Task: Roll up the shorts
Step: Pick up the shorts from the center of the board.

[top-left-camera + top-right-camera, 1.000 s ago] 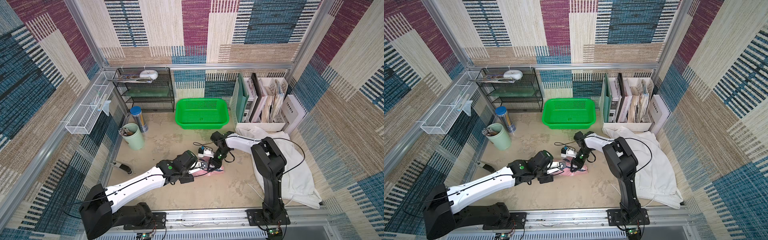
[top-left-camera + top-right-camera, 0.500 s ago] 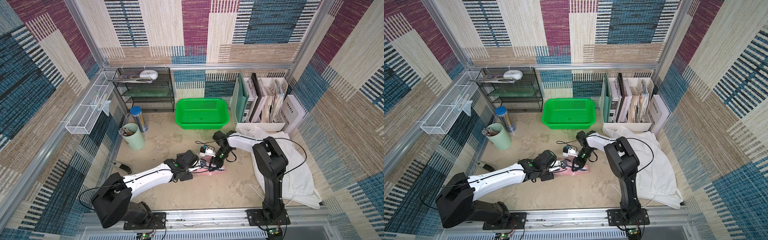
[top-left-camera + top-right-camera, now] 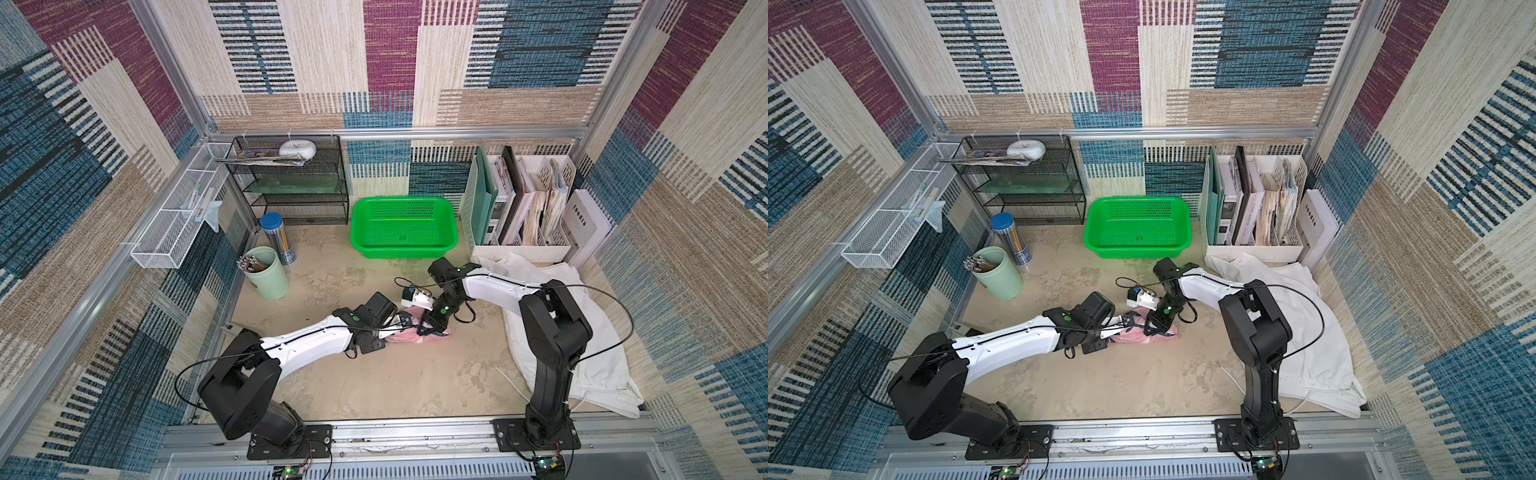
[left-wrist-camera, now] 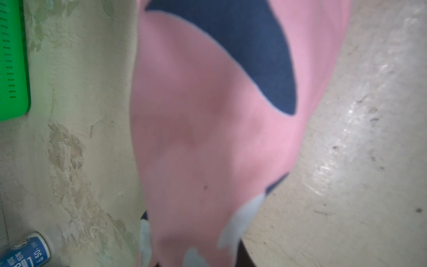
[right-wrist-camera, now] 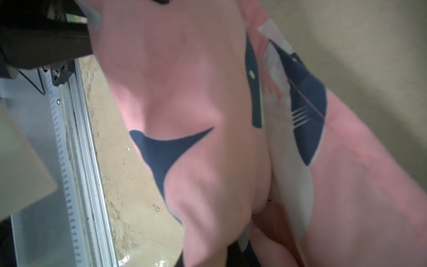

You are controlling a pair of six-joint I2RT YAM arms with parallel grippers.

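Shorts in pink shark print (image 3: 415, 337) lay bunched midway across the table (image 3: 374, 386). We saw the right gripper (image 3: 430, 328) closed on one end, while the left gripper (image 3: 402, 325) opposite was closing its jaws, by now mostly shut, at the cloth. White shorts (image 3: 602, 365) sprawled at the right, and a green basket (image 3: 403, 249) stood farther back.

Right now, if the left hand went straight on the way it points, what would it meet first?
The pink shorts: the left hand is against the bundle, and cloth fills its wrist view. Just beyond sits the right hand, though depth is unclear.
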